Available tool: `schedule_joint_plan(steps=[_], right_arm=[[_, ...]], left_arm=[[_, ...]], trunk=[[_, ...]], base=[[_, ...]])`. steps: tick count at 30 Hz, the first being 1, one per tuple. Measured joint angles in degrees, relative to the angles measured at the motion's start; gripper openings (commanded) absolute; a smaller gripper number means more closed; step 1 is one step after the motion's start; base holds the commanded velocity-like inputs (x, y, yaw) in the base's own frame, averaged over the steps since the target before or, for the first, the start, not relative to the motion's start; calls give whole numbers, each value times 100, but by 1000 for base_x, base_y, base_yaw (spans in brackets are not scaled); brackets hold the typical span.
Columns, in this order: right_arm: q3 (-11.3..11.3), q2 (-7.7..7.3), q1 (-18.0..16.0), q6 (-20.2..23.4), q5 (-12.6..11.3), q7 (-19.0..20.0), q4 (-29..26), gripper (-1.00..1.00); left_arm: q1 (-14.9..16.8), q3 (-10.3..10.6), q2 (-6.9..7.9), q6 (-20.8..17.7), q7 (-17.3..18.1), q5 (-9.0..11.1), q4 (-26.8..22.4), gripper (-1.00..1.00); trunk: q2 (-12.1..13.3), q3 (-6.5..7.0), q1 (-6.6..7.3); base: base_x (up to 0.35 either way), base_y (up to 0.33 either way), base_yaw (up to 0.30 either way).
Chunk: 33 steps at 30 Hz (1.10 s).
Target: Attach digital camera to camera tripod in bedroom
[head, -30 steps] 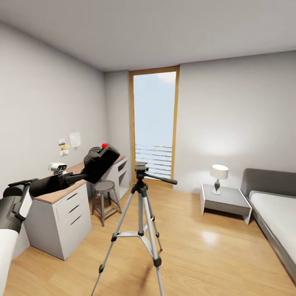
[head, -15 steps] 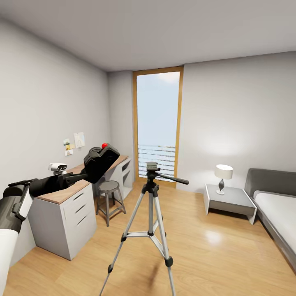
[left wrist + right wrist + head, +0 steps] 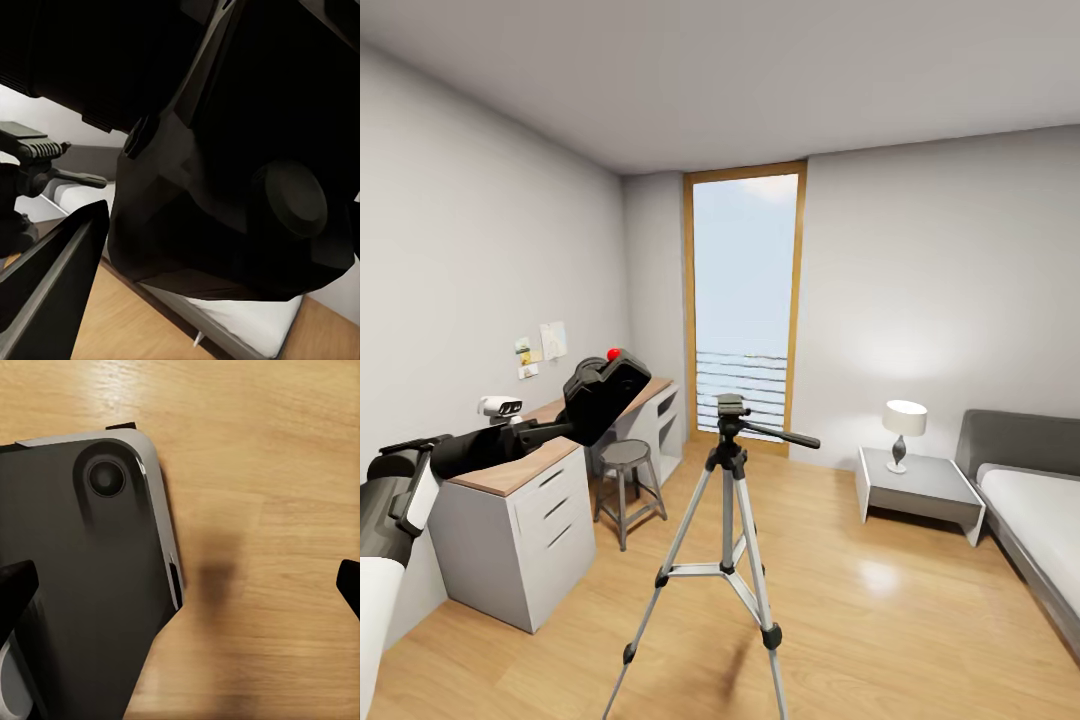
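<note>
- The digital camera (image 3: 605, 394) is up in the air at my left, held in my left jaws (image 3: 565, 428), its red button (image 3: 614, 354) on top; in the left wrist view its black body (image 3: 225, 195) sits right against the lens.
- It hangs over the near end of the worktop (image 3: 520, 462), well apart from the camera tripod (image 3: 726, 530) and a little higher than its head.
- The camera tripod stands on the wood floor (image 3: 880, 620) in the middle of the bedroom, legs spread, its black handle (image 3: 780, 435) pointing toward the bed (image 3: 1030, 510).
- My right jaws (image 3: 180, 585) stand wide, two dark tips at either edge of the right wrist view, above the floor and part of my dark base (image 3: 82, 577).
- Beyond: a stool (image 3: 627, 470) by the worktop, a tall window (image 3: 745, 300), and a lamp (image 3: 903, 425) on a low bedside table (image 3: 920, 490).
</note>
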State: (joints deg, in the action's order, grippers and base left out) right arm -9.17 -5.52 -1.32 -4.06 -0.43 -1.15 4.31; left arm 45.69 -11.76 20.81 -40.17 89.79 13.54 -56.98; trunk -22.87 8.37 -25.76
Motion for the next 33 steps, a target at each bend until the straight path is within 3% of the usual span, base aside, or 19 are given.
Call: schedule_joint_plan(steps=[7,22,33], right_arm=[[1,0,0,0,1,0,0,100],[-3,0,0,0,0,0,0,100],[-4,0,0,0,-5,0,0,100]], left_arm=[[0,5,0,0,0,1,-119,-100],[-1,16,0,-1,0,-9,-222,-100],[0,17,2,0,0,-9,-217,-100]], trunk=[[-1,0,2],[-1,0,3],[0,0,0]], base=[[112,0,0],[306,0,0],[47,0,0]])
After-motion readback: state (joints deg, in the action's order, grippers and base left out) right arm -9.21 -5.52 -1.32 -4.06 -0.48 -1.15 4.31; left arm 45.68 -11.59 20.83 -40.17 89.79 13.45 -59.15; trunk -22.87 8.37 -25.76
